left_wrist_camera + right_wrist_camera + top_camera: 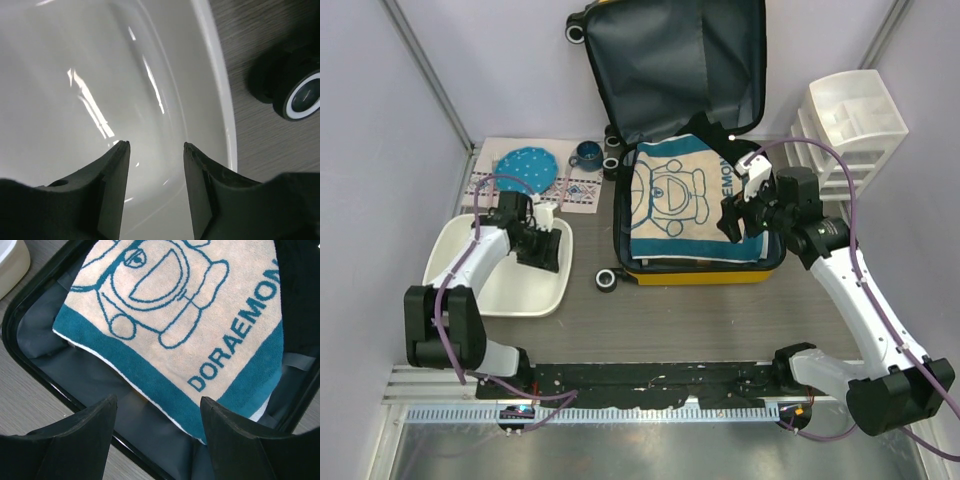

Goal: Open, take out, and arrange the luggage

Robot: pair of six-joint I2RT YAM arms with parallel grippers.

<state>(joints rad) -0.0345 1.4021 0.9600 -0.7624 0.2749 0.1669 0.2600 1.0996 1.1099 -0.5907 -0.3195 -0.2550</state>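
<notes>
The yellow suitcase (692,277) lies open at the table's middle, its dark-lined lid (680,60) propped up behind. A folded teal and cream Doraemon towel (685,200) lies in the lower half; it also shows in the right wrist view (175,315) on the grey lining (100,385). My right gripper (732,225) is open and empty, hovering over the towel's right edge; in its own view (159,402) it hangs above the towel's teal border. My left gripper (542,250) is open and empty over the white tray (450,240), whose rim shows in the left wrist view (220,75).
A white plastic drawer unit (850,125) stands at the right. A blue dotted plate (528,165) and a blue cup (586,154) sit on a patterned mat (585,190) behind the tray. A black suitcase wheel lies next to the tray.
</notes>
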